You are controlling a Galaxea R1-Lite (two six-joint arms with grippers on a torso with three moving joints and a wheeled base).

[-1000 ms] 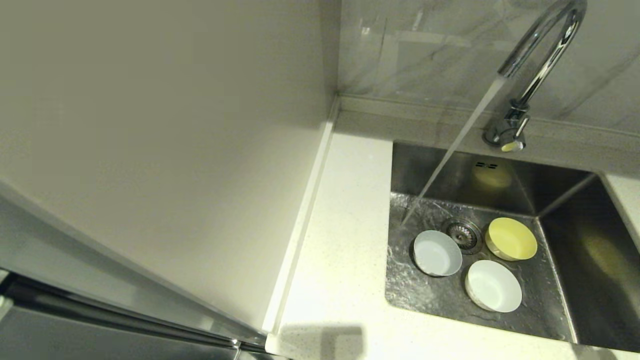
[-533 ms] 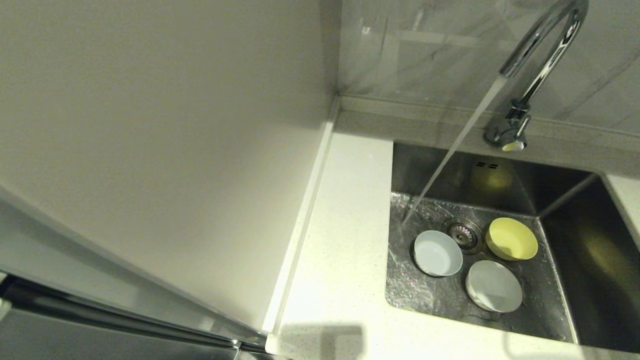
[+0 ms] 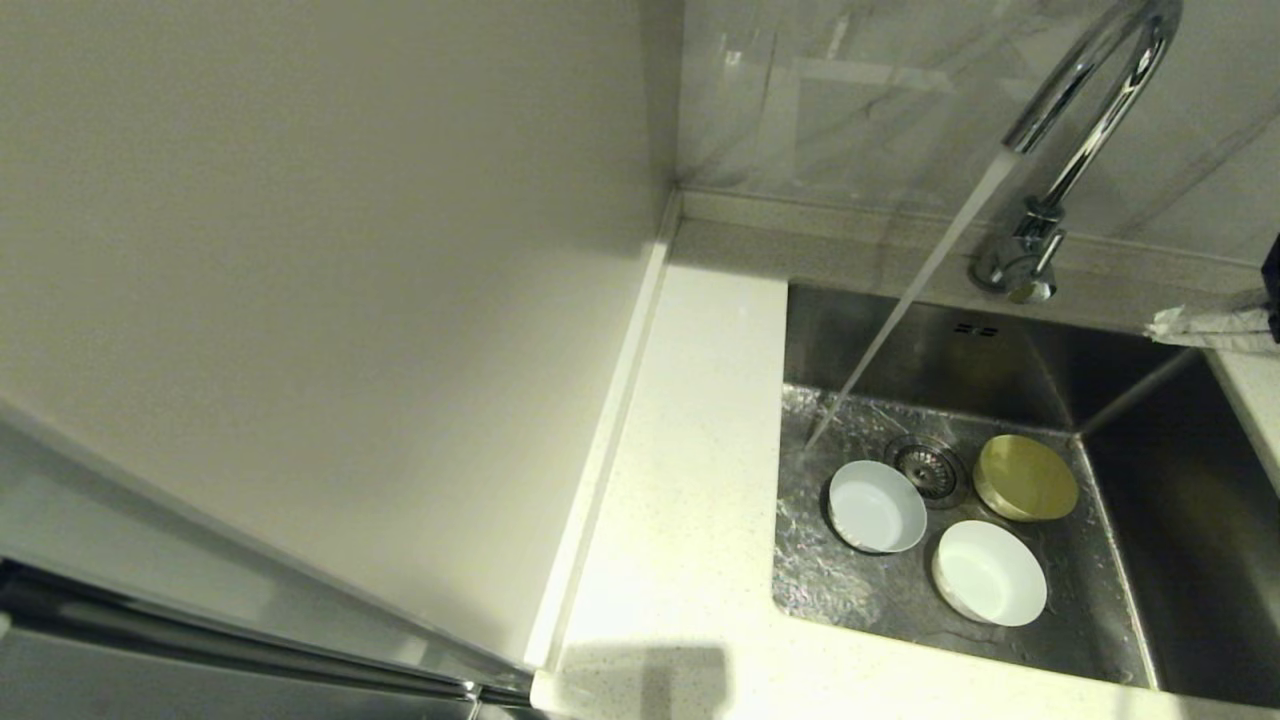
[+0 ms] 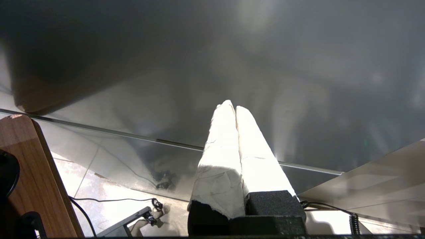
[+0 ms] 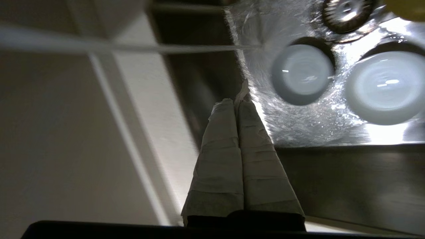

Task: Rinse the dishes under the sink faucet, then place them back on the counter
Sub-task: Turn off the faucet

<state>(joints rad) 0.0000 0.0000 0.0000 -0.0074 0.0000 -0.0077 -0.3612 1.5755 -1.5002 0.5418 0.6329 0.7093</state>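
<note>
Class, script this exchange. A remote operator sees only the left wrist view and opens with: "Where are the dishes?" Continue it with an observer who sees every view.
Observer: All three lie in the stainless steel sink, around its round drain: a pale grey-blue round bowl, a white round bowl and a yellow round bowl.
Operator: Is water running?
Observer: Yes. A stream from the tall chrome gooseneck faucet lands on the sink floor beside the grey-blue bowl, not in it.
Operator: And the right tool?
Observer: The right tool is shut and empty, near the sink's back right corner.
</note>
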